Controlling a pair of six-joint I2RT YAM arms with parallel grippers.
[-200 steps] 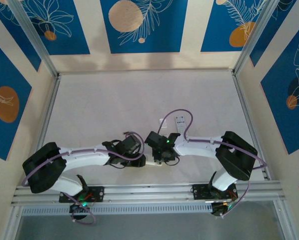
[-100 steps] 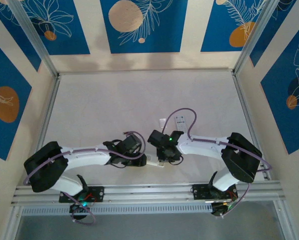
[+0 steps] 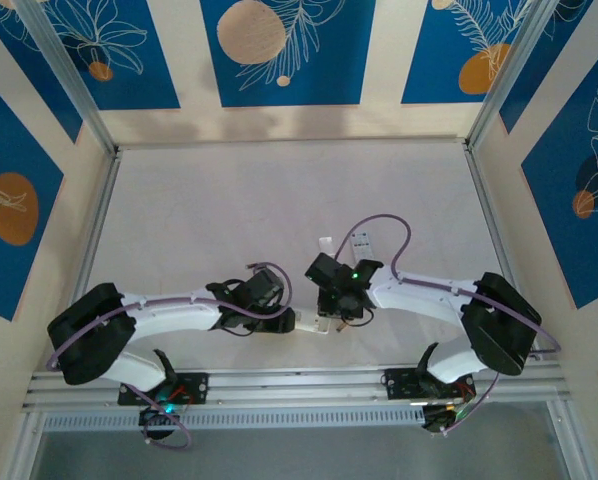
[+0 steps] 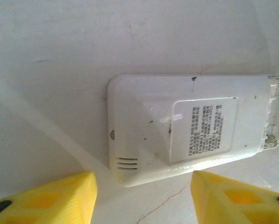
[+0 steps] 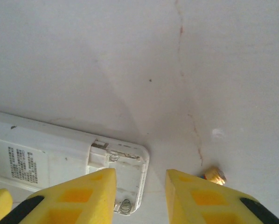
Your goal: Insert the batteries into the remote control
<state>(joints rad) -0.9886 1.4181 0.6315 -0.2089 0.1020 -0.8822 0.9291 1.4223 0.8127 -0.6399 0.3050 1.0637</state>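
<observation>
A white remote (image 4: 186, 128) lies back-up on the table, its label facing me. Its battery bay (image 5: 125, 170) is uncovered at one end, showing bare springs and no cells inside. My left gripper (image 4: 142, 186) is open, its yellow fingers straddling the remote's vented end without touching it. My right gripper (image 5: 140, 179) is open above the bay's corner, nothing between its fingers. One battery (image 5: 215, 175) lies on the table, its copper tip peeking from behind the right finger (image 5: 209, 198). From above, the remote (image 3: 312, 323) lies between the left gripper (image 3: 284, 320) and the right gripper (image 3: 331, 313).
A second white remote (image 3: 360, 243) lies farther back on the table, with a small white flat piece (image 3: 324, 243) beside it. Metal rails (image 3: 289, 380) run along the near edge. Frame posts stand at the table's sides.
The right arm has swung to the right, its elbow moving outward and its wrist shifting slightly right and back over the remote's end. The left arm has stayed put.
</observation>
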